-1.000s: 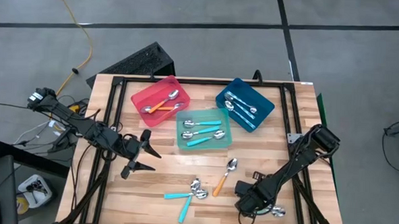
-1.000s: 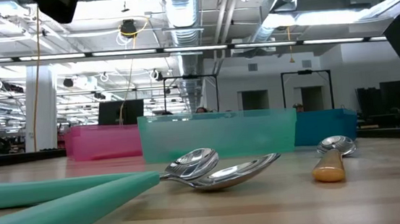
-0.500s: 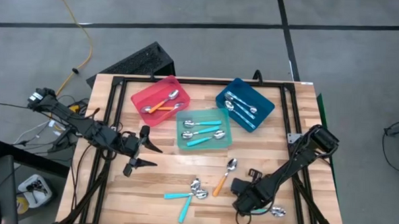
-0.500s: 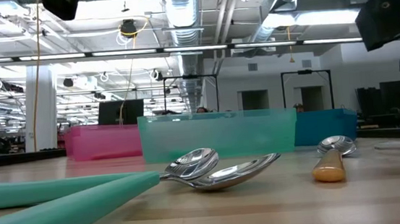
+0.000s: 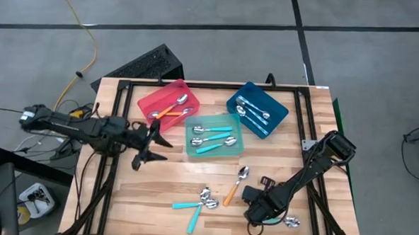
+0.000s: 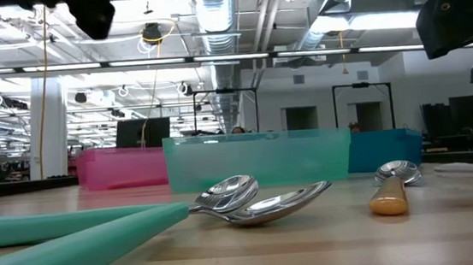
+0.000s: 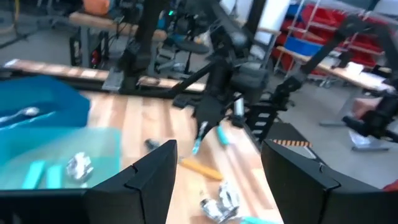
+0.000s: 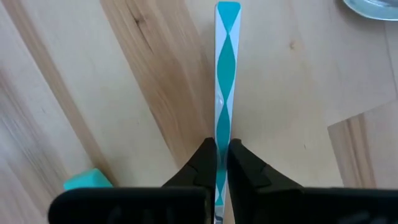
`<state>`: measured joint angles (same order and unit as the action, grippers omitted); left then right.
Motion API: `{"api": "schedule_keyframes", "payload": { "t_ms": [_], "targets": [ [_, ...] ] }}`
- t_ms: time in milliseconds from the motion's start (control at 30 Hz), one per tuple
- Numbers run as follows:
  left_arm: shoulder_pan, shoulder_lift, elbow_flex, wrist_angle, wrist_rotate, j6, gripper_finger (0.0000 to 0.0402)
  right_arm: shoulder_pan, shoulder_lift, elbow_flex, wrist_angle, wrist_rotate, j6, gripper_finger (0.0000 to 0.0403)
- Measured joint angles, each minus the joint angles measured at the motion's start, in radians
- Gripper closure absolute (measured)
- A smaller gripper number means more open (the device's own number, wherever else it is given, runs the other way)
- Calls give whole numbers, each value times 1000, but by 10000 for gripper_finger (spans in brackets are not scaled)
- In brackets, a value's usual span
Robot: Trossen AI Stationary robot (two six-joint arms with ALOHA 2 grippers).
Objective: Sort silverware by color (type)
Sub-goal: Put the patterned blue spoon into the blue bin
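My right gripper (image 5: 259,209) points down over the table's near right part, shut on a thin teal-and-white silverware handle (image 8: 224,87); that piece's bowl is hidden. My left gripper (image 5: 154,145) hovers open over the table's left side, near the red tray (image 5: 148,101), and holds nothing. On the wood lie an orange-handled spoon (image 5: 235,186) and three teal-handled spoons (image 5: 193,205). More spoons lie in the red tray, the teal tray (image 5: 191,151) and the blue tray (image 5: 279,122). My right gripper pinches the teal-and-white handle (image 8: 222,146) between its two fingers (image 8: 205,165), which come from above and point down. The handle runs out beyond the fingertips to its free end (image 8: 227,7). Whether any part of the piece touches the table, I cannot tell.
The three trays stand side by side across the far half of the table. Most of the loose spoons cluster in the near middle (image 6: 260,201), left of my right gripper. Bare wood lies between my left gripper and that cluster.
My left gripper has swung toward the table's far edge, closer to the red tray, and stayed open. My right gripper has tipped a little at the wrist while staying shut on the handle.
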<state>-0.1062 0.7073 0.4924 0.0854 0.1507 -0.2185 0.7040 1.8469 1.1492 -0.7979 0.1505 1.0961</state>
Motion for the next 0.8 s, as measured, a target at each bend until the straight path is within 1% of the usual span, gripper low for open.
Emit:
{"api": "schedule_keyframes", "payload": {
  "t_ms": [133,300,567,667,800],
  "targets": [
    [112,1,0,-11,92,12,184,0,0,0,7,-1,3,360],
    [188,6,0,-31,184,27,184,0,0,0,13,-10,4,359],
    [216,54,0,-14,239,42,184,0,-2,1,41,-13,9,359],
    [215,67,0,11,279,42,184,0,-2,1,51,-14,14,359],
    [215,79,0,74,299,42,184,0,-2,1,52,-14,14,359]
  ]
}}
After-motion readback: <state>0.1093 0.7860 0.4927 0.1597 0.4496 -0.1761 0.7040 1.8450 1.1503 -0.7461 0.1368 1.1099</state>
